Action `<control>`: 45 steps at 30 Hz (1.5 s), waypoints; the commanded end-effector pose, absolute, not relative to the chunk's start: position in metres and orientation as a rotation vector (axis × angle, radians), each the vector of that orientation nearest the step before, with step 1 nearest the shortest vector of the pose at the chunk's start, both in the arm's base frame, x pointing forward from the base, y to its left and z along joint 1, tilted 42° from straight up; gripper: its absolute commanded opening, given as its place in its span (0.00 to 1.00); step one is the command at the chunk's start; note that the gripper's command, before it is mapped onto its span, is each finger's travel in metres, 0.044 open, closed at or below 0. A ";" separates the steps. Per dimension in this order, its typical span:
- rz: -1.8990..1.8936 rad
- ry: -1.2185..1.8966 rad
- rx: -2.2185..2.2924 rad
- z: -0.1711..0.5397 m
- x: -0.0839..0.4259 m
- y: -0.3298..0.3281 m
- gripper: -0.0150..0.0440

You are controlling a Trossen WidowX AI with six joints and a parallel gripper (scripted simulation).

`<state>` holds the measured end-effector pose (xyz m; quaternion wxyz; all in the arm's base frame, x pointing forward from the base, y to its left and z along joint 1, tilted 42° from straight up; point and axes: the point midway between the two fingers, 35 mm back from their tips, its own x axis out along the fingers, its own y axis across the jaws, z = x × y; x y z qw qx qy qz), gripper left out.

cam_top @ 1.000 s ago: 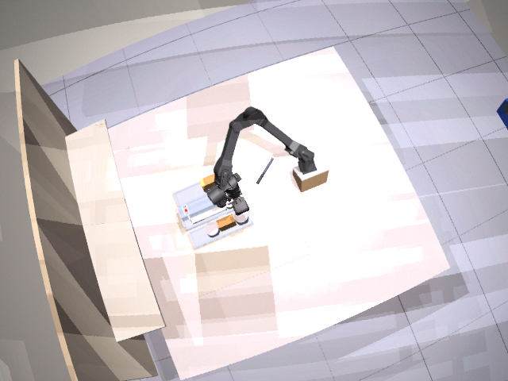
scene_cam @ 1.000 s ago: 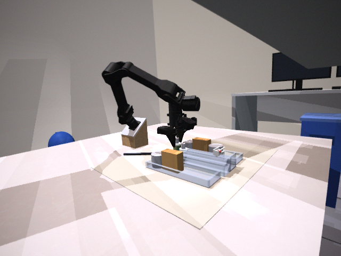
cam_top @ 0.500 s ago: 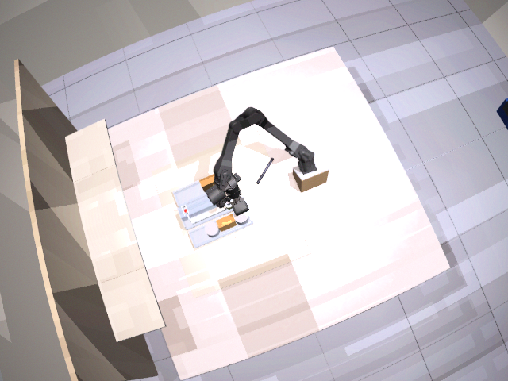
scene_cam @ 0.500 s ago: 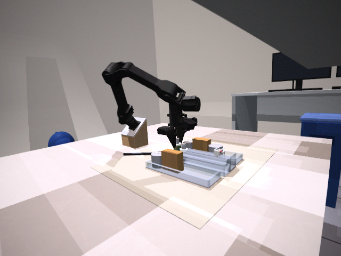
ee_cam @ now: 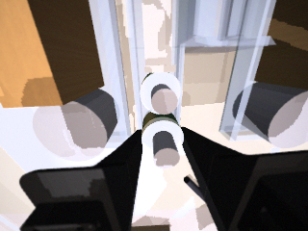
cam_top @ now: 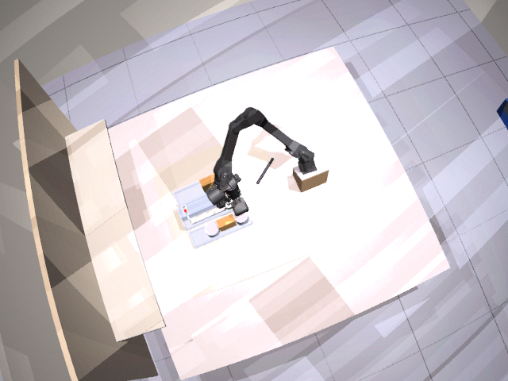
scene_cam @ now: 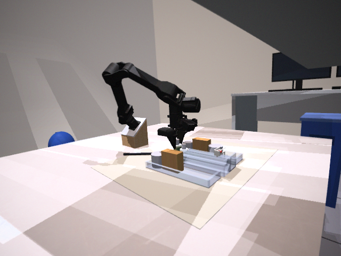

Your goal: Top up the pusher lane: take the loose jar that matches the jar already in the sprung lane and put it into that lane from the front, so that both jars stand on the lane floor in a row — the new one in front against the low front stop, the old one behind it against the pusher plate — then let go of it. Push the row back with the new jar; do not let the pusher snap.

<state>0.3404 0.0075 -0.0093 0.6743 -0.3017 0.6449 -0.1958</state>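
Note:
My gripper point(cam_top: 231, 204) point(scene_cam: 177, 146) point(ee_cam: 161, 132) is shut on a jar with a white lid, grey knob and dark green body point(ee_cam: 163, 137). A like jar point(scene_cam: 184, 149) point(ee_cam: 160, 91) with white lid and grey knob stands just behind it, between the clear walls of the narrow lane point(ee_cam: 138, 63). The lids nearly touch in the wrist view. In the exterior view the held jar's knob shows higher. A small white part with a red dot point(cam_top: 185, 210) point(scene_cam: 220, 151) is at the lane's far end. The front stop, the pusher plate and the held jar's base are hidden or unclear.
Wooden blocks point(cam_top: 225, 222) point(scene_cam: 172, 159) point(ee_cam: 24, 58) and grey cylinders point(cam_top: 211, 228) point(scene_cam: 156, 160) point(ee_cam: 79, 125) stand in the clear side lanes on both sides of the gripper. A black stick point(cam_top: 264, 171) point(scene_cam: 137, 153) lies on the table between lanes and arm base.

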 end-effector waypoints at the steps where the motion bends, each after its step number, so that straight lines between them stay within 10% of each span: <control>1: -0.446 1.434 -0.680 -0.009 0.344 0.007 0.25; 45: -0.447 1.434 -0.681 -0.020 0.343 -0.003 0.25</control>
